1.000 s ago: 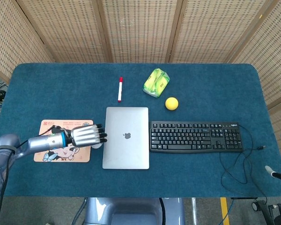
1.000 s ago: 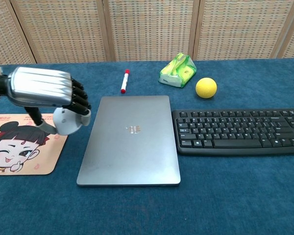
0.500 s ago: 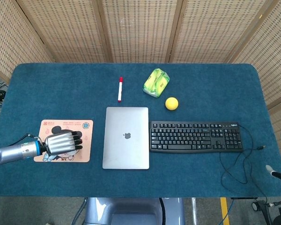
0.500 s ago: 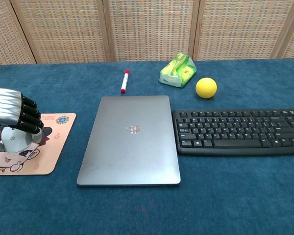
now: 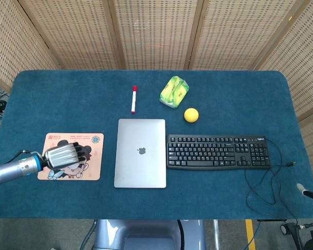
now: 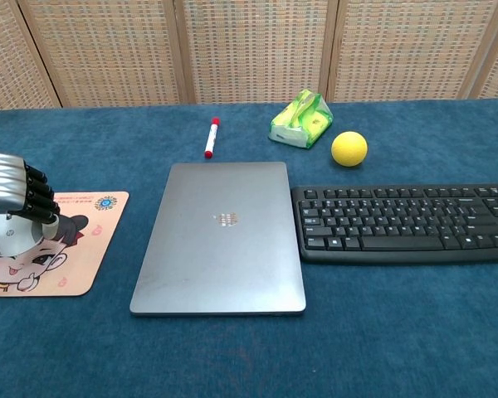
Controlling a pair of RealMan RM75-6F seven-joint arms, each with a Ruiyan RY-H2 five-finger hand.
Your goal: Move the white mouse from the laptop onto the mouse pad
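My worktop [image 5: 224, 94] is a broad rectangular surface covered in dark blue carpet-like fabric. Lying directly on it, near my left edge, is a peach-coloured rectangular mouse pad with a cartoon face [image 5: 91, 161]. Just right of it, apart, lies a closed silver-grey laptop [image 5: 140, 152]. A black corded keyboard [image 5: 218, 152] sits just beside the laptop's right edge, its black cable [image 5: 266, 185] looping on the cloth toward my right corner. Farther back lie a white marker with a red cap [image 5: 134, 99], a yellow-green crinkled packet [image 5: 174, 91], and a yellow ball [image 5: 191, 115] near the packet.
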